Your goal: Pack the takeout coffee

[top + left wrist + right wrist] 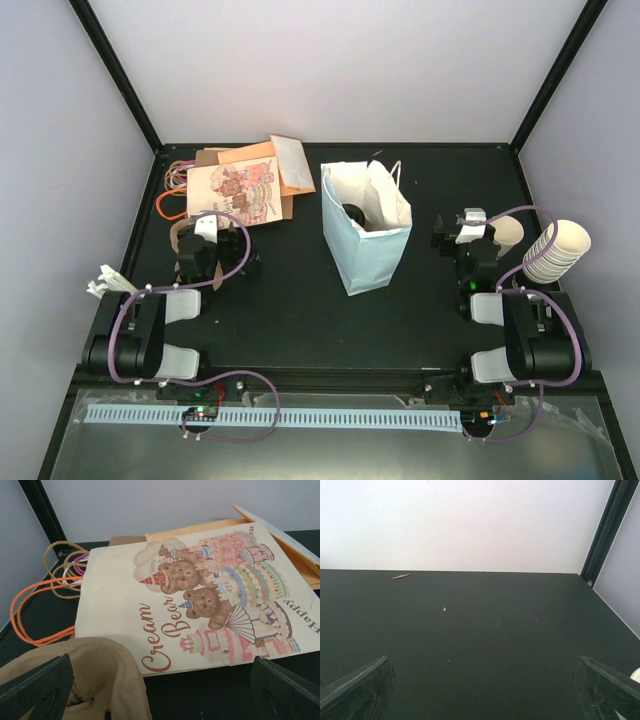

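Observation:
The takeout coffee (352, 214) shows as a black disc inside the upright pale blue paper bag (368, 258) at the table's middle. My left gripper (214, 250) stands open to the left of the bag, over the edge of a brown pulp cup carrier (180, 236). In the left wrist view the carrier (80, 675) lies under my left finger, and nothing sits within the left gripper (160, 697). My right gripper (463, 234) is open to the right of the bag. The right wrist view shows only bare table between the jaws of the right gripper (482, 695).
A flat "Cream Bear" paper bag (200, 595) with orange handles (30, 615) lies ahead of my left gripper, on other flat bags (285, 165). A single cream cup (509, 232) and a stack of lidless cups (556, 250) lie at the right. Crumpled white paper (104, 283) sits at the left edge.

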